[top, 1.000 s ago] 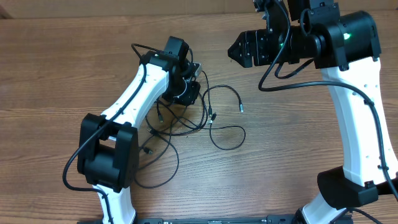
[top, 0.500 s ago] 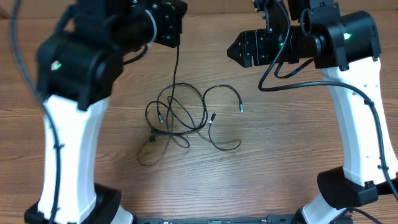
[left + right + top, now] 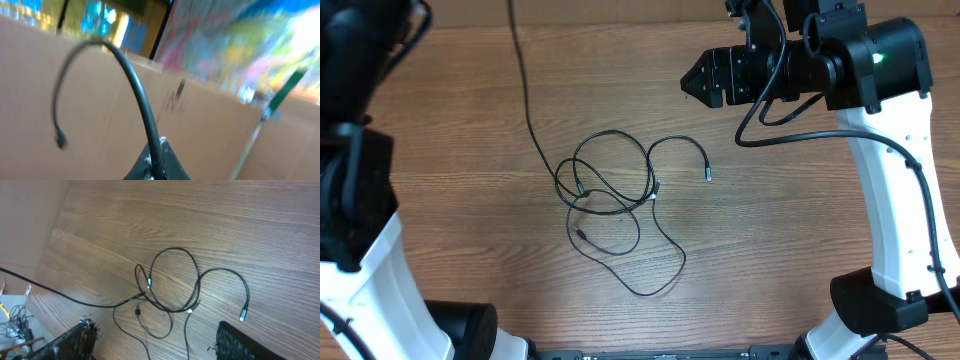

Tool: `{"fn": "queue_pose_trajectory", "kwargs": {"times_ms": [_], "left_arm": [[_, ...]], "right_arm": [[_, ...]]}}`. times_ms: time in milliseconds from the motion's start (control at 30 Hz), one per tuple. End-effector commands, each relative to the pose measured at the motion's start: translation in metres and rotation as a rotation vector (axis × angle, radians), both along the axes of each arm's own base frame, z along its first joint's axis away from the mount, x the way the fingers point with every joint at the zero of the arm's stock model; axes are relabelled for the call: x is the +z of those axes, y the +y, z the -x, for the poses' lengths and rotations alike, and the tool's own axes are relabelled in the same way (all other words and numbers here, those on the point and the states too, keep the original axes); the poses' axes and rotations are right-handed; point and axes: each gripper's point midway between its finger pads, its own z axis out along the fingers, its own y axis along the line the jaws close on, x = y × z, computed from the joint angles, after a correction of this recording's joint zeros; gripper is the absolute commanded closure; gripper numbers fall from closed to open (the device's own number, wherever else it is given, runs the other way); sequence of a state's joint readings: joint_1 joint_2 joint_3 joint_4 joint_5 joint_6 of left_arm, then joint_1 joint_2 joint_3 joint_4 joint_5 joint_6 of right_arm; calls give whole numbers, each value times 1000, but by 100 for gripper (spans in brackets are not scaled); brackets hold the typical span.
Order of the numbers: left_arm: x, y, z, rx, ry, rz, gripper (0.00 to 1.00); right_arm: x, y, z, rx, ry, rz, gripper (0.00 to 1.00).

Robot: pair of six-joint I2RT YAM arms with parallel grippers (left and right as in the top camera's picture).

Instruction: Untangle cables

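Cables (image 3: pixel 615 195) lie knotted in loops on the wooden surface (image 3: pixel 450 200), and my left end effector (image 3: pixel 155 167) is clamped on one strand (image 3: pixel 525 90) that climbs away from the knot, its plug tip (image 3: pixel 60 140) dangling past the grip. To lift well I would draw that strand slowly away from the knot and, I judge, bring the right end effector (image 3: pixel 692 80), wide and empty beyond the knot, down to pin the loops so the bundle stays put. No container is on the table.
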State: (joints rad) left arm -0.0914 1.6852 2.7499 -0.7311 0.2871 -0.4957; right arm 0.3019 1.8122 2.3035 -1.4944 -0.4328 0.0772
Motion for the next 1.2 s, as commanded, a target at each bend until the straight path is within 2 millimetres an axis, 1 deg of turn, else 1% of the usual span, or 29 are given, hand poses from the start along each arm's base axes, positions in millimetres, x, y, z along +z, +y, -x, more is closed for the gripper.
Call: {"fn": "queue_pose_trajectory", "kwargs": {"times_ms": [0, 33, 67, 133, 200, 233, 300, 367, 400, 433, 567, 600, 667, 700, 767, 833, 867, 900, 933, 967, 1000, 1100, 1133, 1167], "left_arm": [[36, 23, 21, 12, -110, 127, 96], [47, 33, 26, 39, -163, 129, 96], [51, 41, 27, 65, -185, 127, 96], [52, 69, 26, 155, -191, 116, 96], [36, 96, 18, 233, -124, 105, 96], [21, 114, 11, 281, -62, 90, 96], [-1, 138, 3, 353, 25, 69, 96], [-24, 166, 0, 432, 123, 90, 96], [-28, 172, 1, 450, 138, 96, 96], [-31, 177, 1, 449, 159, 157, 96], [-16, 179, 7, 443, 106, 218, 96], [-11, 176, 9, 411, 97, 279, 96], [-1, 163, 12, 310, 81, 347, 96], [9, 152, 16, 236, 55, 359, 96], [20, 139, 21, 139, 33, 397, 96], [38, 127, 30, 36, -10, 449, 96], [53, 124, 38, -6, -66, 478, 96], [63, 122, 44, -33, -105, 493, 96], [76, 123, 52, -64, -155, 536, 96], [81, 122, 57, -78, -182, 544, 96], [83, 122, 58, -78, -193, 541, 96], [82, 126, 56, -26, -208, 496, 96], [69, 138, 45, 76, -178, 464, 96], [59, 148, 37, 143, -146, 456, 96]], "right_arm": [[-12, 4, -3, 19, 31, -3, 25], [-17, 5, -3, 35, 40, 2, 25], [-21, 5, -3, 39, 49, 3, 25], [-31, 6, -4, 39, 73, 10, 25], [-38, 6, -5, 42, 82, 14, 25], [-42, 6, -6, 42, 90, 17, 25], [-50, 7, -8, 42, 105, 21, 25], [-52, 7, -8, 41, 109, 21, 25], [-52, 7, -9, 41, 108, 20, 25], [-50, 10, -9, 49, 103, 6, 25], [-48, 13, -8, 61, 104, -13, 25], [-48, 13, -8, 61, 104, -13, 25], [-48, 13, -8, 61, 103, -13, 25], [-48, 13, -8, 61, 106, -13, 25], [-51, 16, -6, 66, 120, -19, 25], [-59, 28, -2, 101, 145, -43, 25], [-65, 38, 1, 133, 162, -66, 25], [-71, 48, 5, 162, 175, -83, 25], [-81, 63, 10, 203, 192, -103, 25], [-90, 77, 17, 245, 202, -117, 25], [-95, 86, 22, 268, 205, -119, 25], [-103, 98, 30, 302, 209, -113, 25], [-105, 103, 33, 315, 209, -109, 25], [-105, 103, 34, 316, 208, -107, 25]]}}
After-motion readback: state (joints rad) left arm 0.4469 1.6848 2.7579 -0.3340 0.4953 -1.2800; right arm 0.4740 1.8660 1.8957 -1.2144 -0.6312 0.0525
